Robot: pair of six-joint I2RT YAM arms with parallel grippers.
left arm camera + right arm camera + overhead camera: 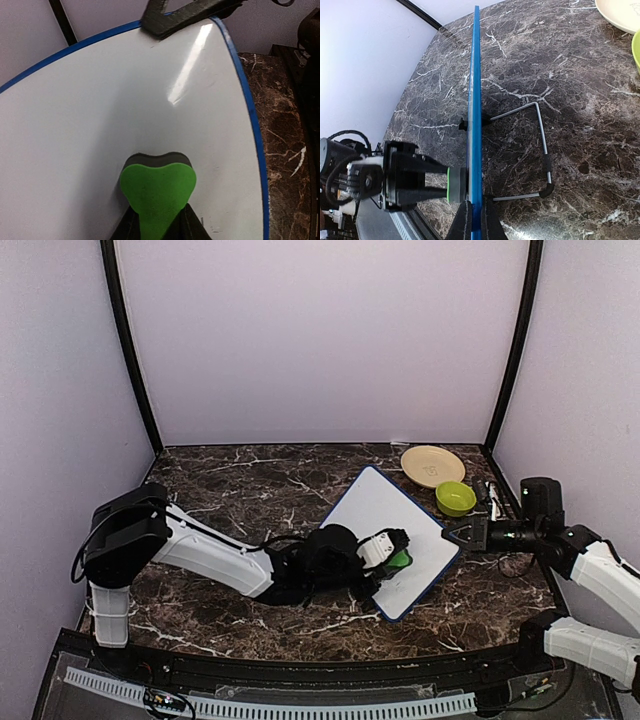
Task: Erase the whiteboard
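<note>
The whiteboard, white with a blue frame, lies at the middle right of the table, tilted on a wire stand. My left gripper is shut on the green bone-shaped eraser and presses its dark pad flat against the board face. My right gripper is shut on the board's right corner; in the right wrist view its fingers pinch the blue edge seen edge-on. The eraser shows there against the board. Faint marks remain near the board's lower right.
A tan plate and a lime green bowl sit at the back right, close behind the board. Marbled dark tabletop lies to the left. Pale walls enclose the workspace.
</note>
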